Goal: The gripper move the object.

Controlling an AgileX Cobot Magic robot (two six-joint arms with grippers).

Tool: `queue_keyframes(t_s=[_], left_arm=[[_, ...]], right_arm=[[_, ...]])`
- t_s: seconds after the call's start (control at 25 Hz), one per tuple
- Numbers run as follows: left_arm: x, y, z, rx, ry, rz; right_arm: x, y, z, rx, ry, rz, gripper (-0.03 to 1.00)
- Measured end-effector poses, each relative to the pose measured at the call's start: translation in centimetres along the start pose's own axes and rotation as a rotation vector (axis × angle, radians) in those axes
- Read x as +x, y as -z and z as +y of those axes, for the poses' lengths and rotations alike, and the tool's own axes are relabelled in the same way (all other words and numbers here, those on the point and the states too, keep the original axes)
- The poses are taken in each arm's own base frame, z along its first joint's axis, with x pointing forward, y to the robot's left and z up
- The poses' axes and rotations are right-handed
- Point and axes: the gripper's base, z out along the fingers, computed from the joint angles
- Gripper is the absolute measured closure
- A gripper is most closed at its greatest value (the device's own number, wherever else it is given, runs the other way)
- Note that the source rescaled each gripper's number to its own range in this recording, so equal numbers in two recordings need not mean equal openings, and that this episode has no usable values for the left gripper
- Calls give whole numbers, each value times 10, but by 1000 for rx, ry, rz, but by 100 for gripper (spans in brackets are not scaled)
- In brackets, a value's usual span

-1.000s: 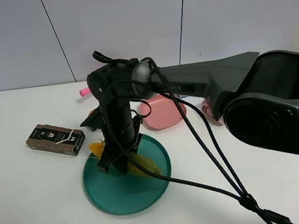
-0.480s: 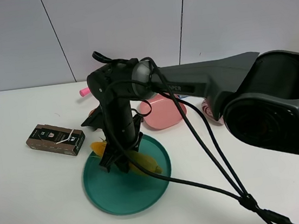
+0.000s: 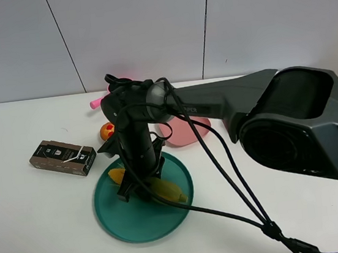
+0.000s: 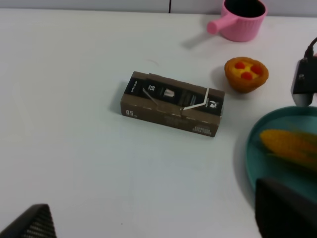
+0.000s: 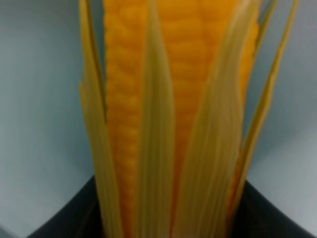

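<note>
The toy corn cob (image 3: 164, 190) lies on a teal plate (image 3: 137, 220), yellow kernels to the left, husk tip to the right. My right gripper (image 3: 137, 189), a black claw on the dark grey arm, reaches across from the right and stands straight down over the cob's middle, closed on it. In the right wrist view the corn (image 5: 163, 114) fills the picture between the black finger bases. The corn also shows in the left wrist view (image 4: 292, 146). My left gripper (image 4: 158, 220) is open and empty above the bare table; it is out of the exterior view.
A brown box (image 3: 62, 157) lies left of the teal plate. A small orange tart (image 3: 106, 131) sits behind the plate's left side. A pink plate (image 3: 185, 130) and a pink cup (image 4: 240, 17) stand farther back. Black cables (image 3: 238, 186) trail to the front right.
My right gripper has come down and a little to the right with the corn, which now lies lower on the teal plate. The orange tart has come into view behind it.
</note>
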Motion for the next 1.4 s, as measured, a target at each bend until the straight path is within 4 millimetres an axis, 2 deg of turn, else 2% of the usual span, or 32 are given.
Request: queue_keyframes(t_s=[0.4,0.44,0.56,0.6,0.64,0.76,0.84,0.96,1.12,1.24,1.4], left_arm=[[0,0,0,0,0,0],[0,0,0,0,0,0],[0,0,0,0,0,0],[0,0,0,0,0,0],[0,0,0,0,0,0],[0,0,0,0,0,0],[0,0,0,0,0,0],[0,0,0,0,0,0],[0,0,0,0,0,0],[0,0,0,0,0,0],[0,0,0,0,0,0]], right_arm=[[0,0,1,-9,-8,-1,95],[0,0,1,-11,-16,-1,90],[0,-2,1,-17,-30,1,47],[0,-2,1,-18,-31,1,35],[0,-2,1,-19,-35,2,27],[0,2,2,-17,-47,-7,19],[0,15,3,-12,-45,-34,17],[5,55,6,21,-35,-119,16],[26,136,12,101,-70,-292,16],[53,197,14,200,-110,-427,16],[103,272,10,409,-177,-603,16]])
